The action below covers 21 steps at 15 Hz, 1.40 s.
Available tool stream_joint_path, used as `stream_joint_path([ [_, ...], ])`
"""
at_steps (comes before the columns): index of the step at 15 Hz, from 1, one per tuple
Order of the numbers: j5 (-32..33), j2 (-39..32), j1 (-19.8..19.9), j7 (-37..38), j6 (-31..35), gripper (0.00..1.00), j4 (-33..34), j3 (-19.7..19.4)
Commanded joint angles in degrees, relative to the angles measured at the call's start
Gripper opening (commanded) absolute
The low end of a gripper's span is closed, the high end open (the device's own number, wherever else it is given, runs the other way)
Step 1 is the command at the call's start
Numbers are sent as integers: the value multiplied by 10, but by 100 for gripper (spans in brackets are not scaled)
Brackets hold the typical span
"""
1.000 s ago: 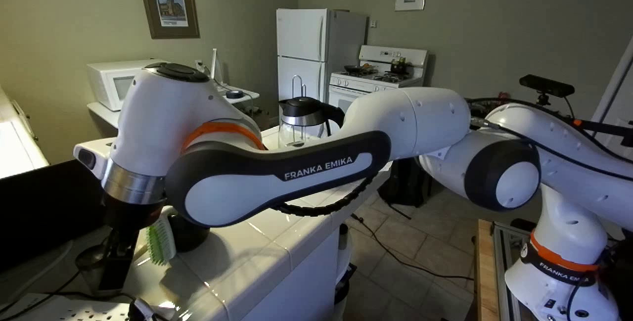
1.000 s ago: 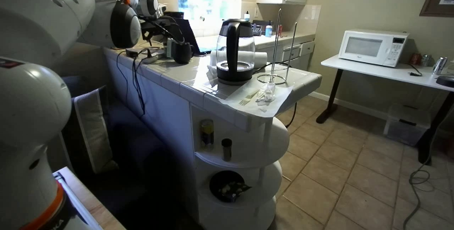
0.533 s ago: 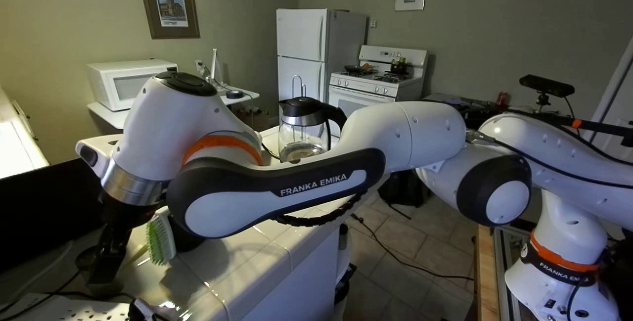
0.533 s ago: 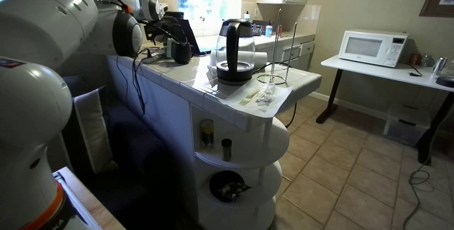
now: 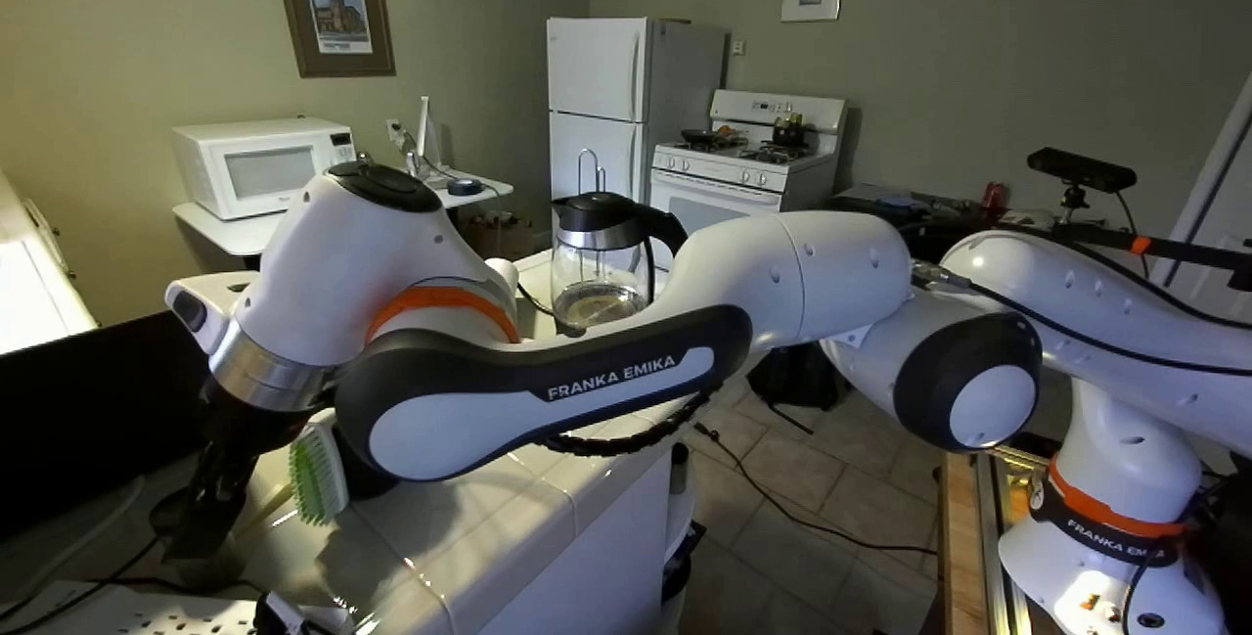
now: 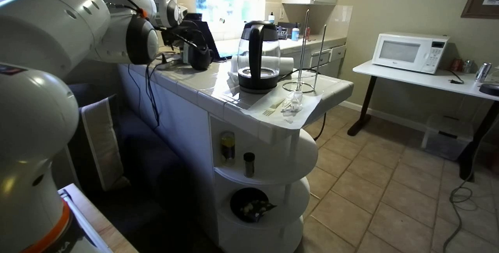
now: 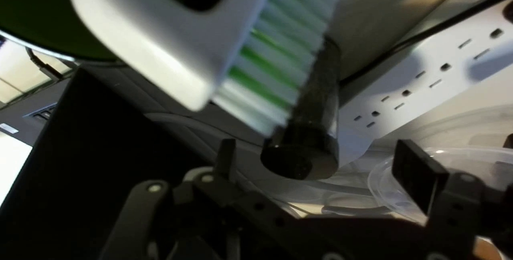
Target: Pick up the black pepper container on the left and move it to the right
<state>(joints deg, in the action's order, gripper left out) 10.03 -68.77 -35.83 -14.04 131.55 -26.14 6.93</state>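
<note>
Where the pincer [image 7: 322, 166] hangs: we find it released, its two fingers [image 7: 420, 174] spread.
Brush [image 7: 264, 47]: white, with green-and-white bristles, blurred and large in the wrist view.
Black pepper container [image 7: 318, 103]: a dark cylinder showing between the fingertips in the wrist view, apart from both, partly hidden by the bristles; we cannot tell whether it stands upright.
Power strip [image 7: 431, 71]: white, just right of the container in that view.
Bench [image 5: 509, 513]: pale tiles, with a black mug [image 6: 200, 59] near the brush.
Kettle [image 6: 258, 54]: glass, black-handled, upright on the bench in both exterior views, well apart from the pincer.
Refrigerator [image 5: 597, 77] and stove [image 5: 714, 195]: white, farthest off.
</note>
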Motion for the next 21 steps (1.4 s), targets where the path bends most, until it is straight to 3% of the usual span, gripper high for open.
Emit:
stream_joint_path([
  [1, -17, -13, 4, 6, 10, 100, 12, -7],
  [5, -32, -14, 14, 0, 11, 99, 11, 5],
  [10, -59, -16, 26, -8, 14, 79, 13, 19],
  [11, -63, -17, 28, -9, 15, 71, 13, 21],
  [13, -70, -17, 32, -12, 15, 73, 13, 26],
  [14, -74, -18, 34, -15, 16, 68, 13, 30],
  [19, -98, -21, 44, -45, 16, 83, 12, 56],
  [21, -106, -22, 48, -58, 18, 78, 12, 66],
])
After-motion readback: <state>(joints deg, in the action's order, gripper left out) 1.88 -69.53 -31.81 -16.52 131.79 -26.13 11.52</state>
